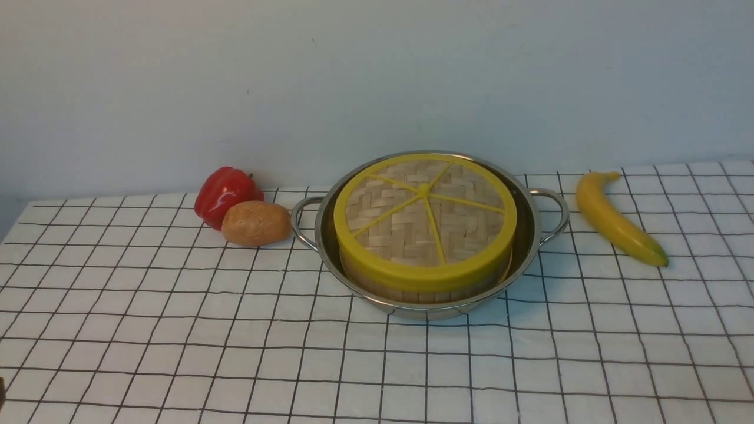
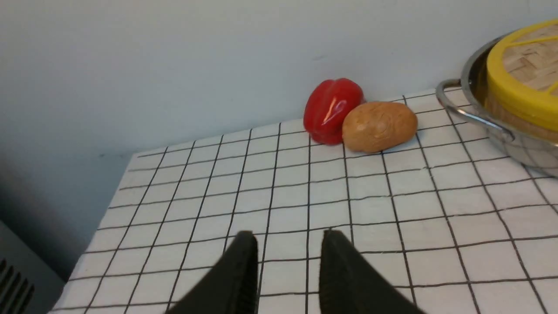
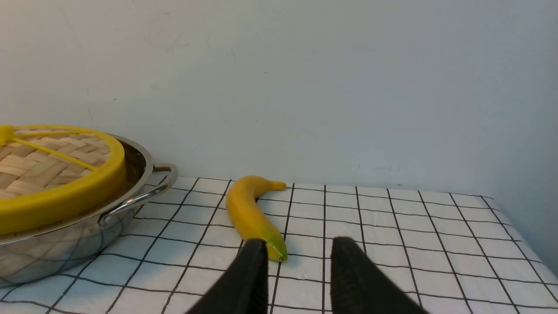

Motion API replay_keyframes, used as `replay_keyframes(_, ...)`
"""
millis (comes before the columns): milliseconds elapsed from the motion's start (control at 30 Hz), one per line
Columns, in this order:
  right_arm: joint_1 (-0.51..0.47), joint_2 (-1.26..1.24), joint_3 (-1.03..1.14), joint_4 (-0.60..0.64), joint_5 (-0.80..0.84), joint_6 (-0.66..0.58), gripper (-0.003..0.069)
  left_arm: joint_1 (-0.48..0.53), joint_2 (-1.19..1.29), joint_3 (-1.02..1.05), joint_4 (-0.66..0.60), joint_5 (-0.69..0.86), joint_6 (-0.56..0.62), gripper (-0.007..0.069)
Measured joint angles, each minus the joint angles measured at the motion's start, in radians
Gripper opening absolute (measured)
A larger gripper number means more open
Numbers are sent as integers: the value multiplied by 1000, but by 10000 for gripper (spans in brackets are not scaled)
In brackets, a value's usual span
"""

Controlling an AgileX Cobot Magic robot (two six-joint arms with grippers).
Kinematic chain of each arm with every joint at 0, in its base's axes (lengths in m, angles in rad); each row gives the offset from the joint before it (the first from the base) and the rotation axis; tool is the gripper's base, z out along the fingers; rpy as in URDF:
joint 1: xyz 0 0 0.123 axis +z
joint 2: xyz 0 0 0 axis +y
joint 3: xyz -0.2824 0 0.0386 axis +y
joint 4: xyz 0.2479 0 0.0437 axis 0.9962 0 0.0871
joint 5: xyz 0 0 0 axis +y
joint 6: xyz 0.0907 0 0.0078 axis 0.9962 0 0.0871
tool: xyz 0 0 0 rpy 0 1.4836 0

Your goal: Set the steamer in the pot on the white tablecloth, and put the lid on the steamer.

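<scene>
My woven bamboo lid [image 1: 425,221] caps the steamer [image 1: 412,288] inside the steel pot [image 1: 533,235]; both my left claw [image 2: 287,244] and right claw [image 3: 298,250] gape empty.

Lab-type mock kitchen: gridded tablecloth [image 1: 177,330], bare wall [image 1: 377,70], toy food.

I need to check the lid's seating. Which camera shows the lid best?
The front view: the whole lid shows, resting on the steamer inside the pot. The left wrist view catches only one edge; the right wrist view shows about half, side-on.
</scene>
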Motion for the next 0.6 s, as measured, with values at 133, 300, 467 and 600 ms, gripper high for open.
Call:
replay_keyframes(133, 0, 0, 0, 0, 0, 0, 239, 7, -68, 72, 0, -54, -8, 212)
replay_keyframes(300, 0, -4, 0, 0, 0, 0, 239, 8, -118, 138, 0, -90, -9, 222)
replay_keyframes(467, 0, -6, 0, 0, 0, 0, 240, 8, -120, 188, -1, -92, -9, 232)
replay_keyframes(600, 0, -6, 0, 0, 0, 0, 240, 8, -120, 208, -31, -92, -10, 232)
